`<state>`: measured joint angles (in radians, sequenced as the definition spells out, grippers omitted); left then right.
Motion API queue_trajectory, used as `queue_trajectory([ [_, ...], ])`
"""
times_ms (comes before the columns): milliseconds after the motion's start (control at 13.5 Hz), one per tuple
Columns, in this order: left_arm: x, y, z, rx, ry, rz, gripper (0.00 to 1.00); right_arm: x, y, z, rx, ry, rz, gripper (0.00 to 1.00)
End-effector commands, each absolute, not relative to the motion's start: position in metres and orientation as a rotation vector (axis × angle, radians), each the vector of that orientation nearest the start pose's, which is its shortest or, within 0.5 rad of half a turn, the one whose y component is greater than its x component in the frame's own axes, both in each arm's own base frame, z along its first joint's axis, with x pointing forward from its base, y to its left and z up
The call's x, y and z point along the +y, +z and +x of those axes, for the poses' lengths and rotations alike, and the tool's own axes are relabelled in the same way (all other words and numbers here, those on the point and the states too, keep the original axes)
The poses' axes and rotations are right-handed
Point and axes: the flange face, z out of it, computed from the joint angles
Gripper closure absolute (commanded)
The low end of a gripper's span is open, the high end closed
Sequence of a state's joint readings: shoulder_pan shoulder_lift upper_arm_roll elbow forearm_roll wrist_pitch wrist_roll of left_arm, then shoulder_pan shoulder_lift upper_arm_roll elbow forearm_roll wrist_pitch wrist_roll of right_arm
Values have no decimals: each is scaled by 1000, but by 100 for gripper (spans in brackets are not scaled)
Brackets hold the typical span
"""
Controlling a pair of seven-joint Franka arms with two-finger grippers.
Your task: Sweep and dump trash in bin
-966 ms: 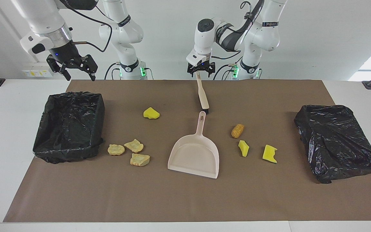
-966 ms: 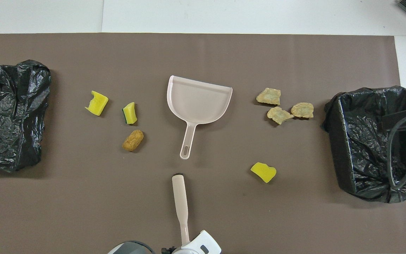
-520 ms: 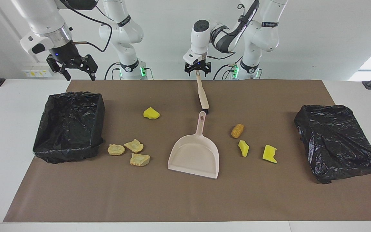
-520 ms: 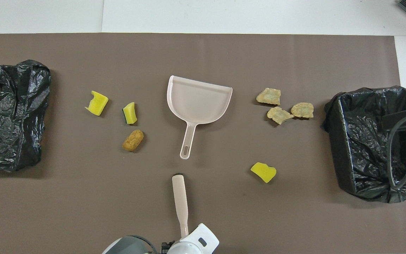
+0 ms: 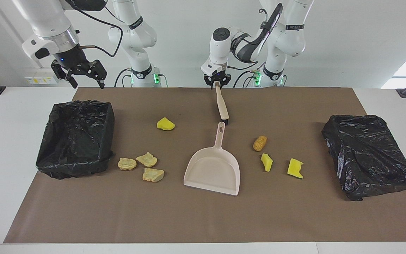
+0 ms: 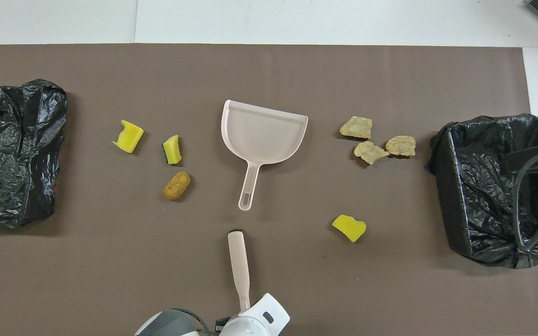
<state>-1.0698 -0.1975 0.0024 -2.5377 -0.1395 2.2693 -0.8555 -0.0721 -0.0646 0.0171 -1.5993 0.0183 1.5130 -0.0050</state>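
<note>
Trash, seven small scraps: yellow sponge wedges (image 5: 165,124), tan lumps (image 5: 146,159), orange-brown nugget (image 5: 260,143), lay flanking beige plastic dustpan (image 5: 214,169). Your left gripper (image 5: 217,83) was closing around beige brush (image 5: 222,104) handle; brush pointed lengthwise at dustpan. Right gripper (image 5: 83,76) hung spread-fingered above black-lined bin (image 5: 76,137).

No readable txt/labels on any obj.

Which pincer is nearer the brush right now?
Left. The left pincer is closing around the brush handle's end; the right pincer hangs open above the table near the open bin.
</note>
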Motion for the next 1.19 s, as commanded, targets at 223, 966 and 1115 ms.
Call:
queue_trajectory([
  [223, -348, 347, 247, 301, 319, -3068, 100, -28, 641, 521, 49, 23, -3123, 0],
  [966, -198, 424, 384, 177, 305, -3130, 100, 105, 565, 556, 226, -59, -3097, 0],
  [1115, -146, 424, 424, 165, 246, -3131, 100, 145, 544, 568, 310, -104, -3072, 0],
])
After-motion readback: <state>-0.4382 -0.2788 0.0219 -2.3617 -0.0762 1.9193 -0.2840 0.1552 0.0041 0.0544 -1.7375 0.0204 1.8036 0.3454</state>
